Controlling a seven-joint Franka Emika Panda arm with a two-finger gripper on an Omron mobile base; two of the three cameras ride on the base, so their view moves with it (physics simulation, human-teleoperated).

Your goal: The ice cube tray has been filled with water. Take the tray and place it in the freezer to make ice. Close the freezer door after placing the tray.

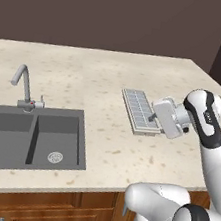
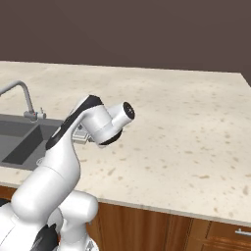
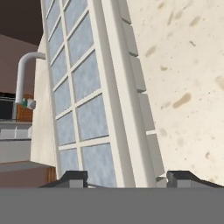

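One ice cube tray (image 1: 140, 110) is at the jaws, above the speckled beige surface (image 1: 102, 81), well to the right of the sink (image 1: 29, 137) and roughly at the two o'clock direction from the basin in the left base view. The tray's long side is running away from the robot, its grid of bluish cells facing up.

The tool (image 1: 155, 118) is sitting at the tray's near right corner, at about five o'clock on the tray, with the white hand behind it tilted down toward the surface. In the hand view the tool's two dark fingertips (image 3: 70, 178) are standing apart, one at either side of the tray's (image 3: 87, 100) near rim; the jaws are spread wide and straddling that edge, and whether the pads are touching the rim cannot be told.

The tap (image 1: 25, 88) is standing at the back edge of the sink, at the ten o'clock side of the basin. In the right base view the arm (image 2: 73, 142) is covering the tray, with the tap (image 2: 22, 98) showing at the left edge.
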